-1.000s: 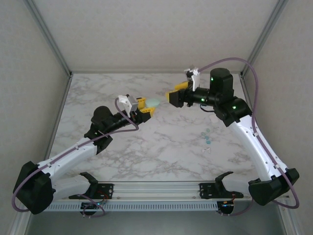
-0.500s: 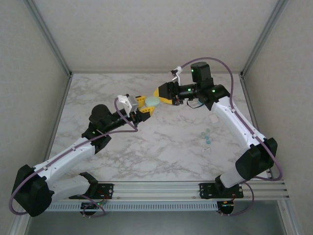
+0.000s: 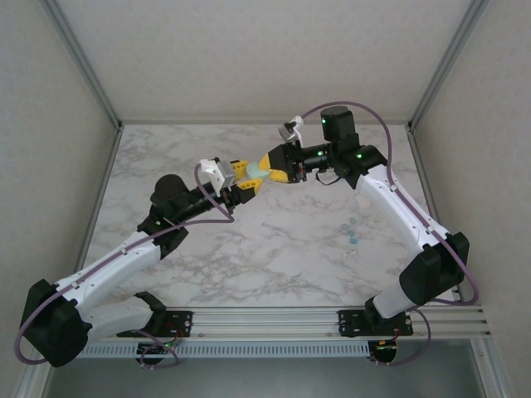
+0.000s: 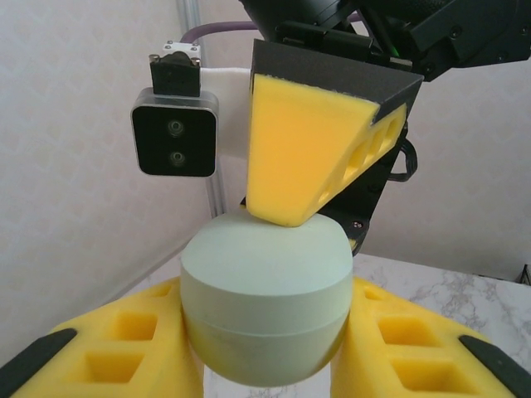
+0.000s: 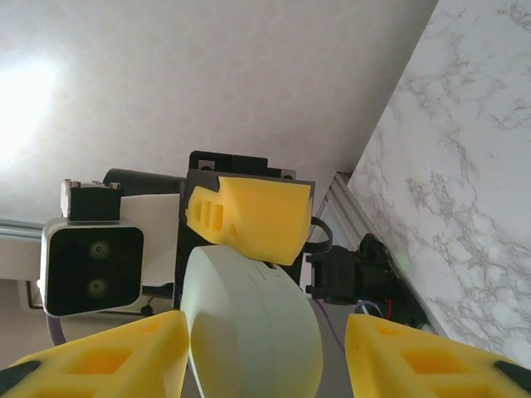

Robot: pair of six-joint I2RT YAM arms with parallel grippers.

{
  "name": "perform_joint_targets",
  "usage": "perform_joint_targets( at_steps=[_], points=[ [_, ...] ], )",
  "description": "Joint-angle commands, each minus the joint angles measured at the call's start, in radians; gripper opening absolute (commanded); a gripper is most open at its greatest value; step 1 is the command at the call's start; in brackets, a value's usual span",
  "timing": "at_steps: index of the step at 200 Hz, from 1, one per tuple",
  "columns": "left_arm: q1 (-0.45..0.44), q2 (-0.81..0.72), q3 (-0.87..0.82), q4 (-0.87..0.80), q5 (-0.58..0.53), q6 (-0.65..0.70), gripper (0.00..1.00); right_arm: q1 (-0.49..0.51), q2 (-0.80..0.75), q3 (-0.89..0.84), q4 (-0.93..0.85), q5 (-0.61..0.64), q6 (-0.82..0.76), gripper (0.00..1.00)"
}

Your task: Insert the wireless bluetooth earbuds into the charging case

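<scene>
The charging case (image 4: 264, 307), a smooth matte pale-green pebble seamed round its middle, hangs above the marbled tabletop (image 3: 274, 249), clamped in the left pincer (image 3: 247, 179). The right pincer (image 3: 265, 168) has swung in and straddles it, ribbed yellow jaws apart, likely to open the lid. The earbuds (image 3: 352, 232) lie at four o'clock.

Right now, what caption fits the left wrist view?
Left gripper clamps the charging case while the right gripper's finger touches its top.

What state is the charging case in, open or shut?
Shut: the charging case, held in the left gripper, shows both halves meeting at a thin seam with no gap.
</scene>
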Motion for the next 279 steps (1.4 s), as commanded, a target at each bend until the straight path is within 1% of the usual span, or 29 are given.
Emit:
perform_joint_targets(
  at_steps=[1,9,44,57,72,109,124,139,154,179,202,251,279],
  points=[
    [-0.006,0.002,0.043,-0.013,-0.008,0.024,0.22,0.011,-0.002,-0.007,0.026,-0.042,0.015,0.53],
    [-0.006,0.004,0.043,-0.013,-0.008,0.022,0.22,0.011,0.001,-0.006,0.026,-0.045,0.015,0.53],
    [-0.006,0.015,0.046,-0.009,-0.020,0.019,0.22,0.022,0.006,-0.012,0.040,-0.052,0.017,0.43],
    [-0.006,0.019,0.047,-0.004,-0.020,0.015,0.22,0.025,0.004,-0.018,0.049,-0.051,0.020,0.37],
    [-0.005,0.024,0.047,-0.004,-0.023,0.013,0.24,0.026,0.004,-0.023,0.052,-0.052,0.020,0.34],
    [-0.004,0.025,0.048,-0.005,-0.030,0.012,0.24,0.025,0.003,-0.036,0.058,-0.036,0.017,0.26],
    [-0.004,0.024,0.047,-0.010,-0.031,0.012,0.28,0.025,0.000,-0.039,0.070,-0.019,0.025,0.23],
    [-0.004,0.023,0.046,-0.009,-0.034,0.006,0.35,0.025,-0.009,-0.062,0.149,-0.014,0.078,0.21],
    [-0.004,0.022,0.045,-0.009,-0.036,-0.002,0.37,0.024,-0.020,-0.098,0.260,-0.022,0.157,0.20],
    [-0.001,0.024,0.036,0.023,-0.037,-0.035,0.41,0.024,-0.032,-0.125,0.365,-0.014,0.240,0.18],
    [0.003,0.034,0.024,0.076,-0.039,-0.075,0.43,0.024,-0.035,-0.134,0.399,-0.006,0.265,0.18],
    [0.003,0.049,0.026,0.093,-0.047,-0.080,0.45,0.024,-0.037,-0.185,0.551,-0.002,0.378,0.17],
    [0.003,0.055,0.035,0.087,-0.046,-0.077,0.47,0.024,-0.035,-0.189,0.550,0.002,0.383,0.16]
  ],
)
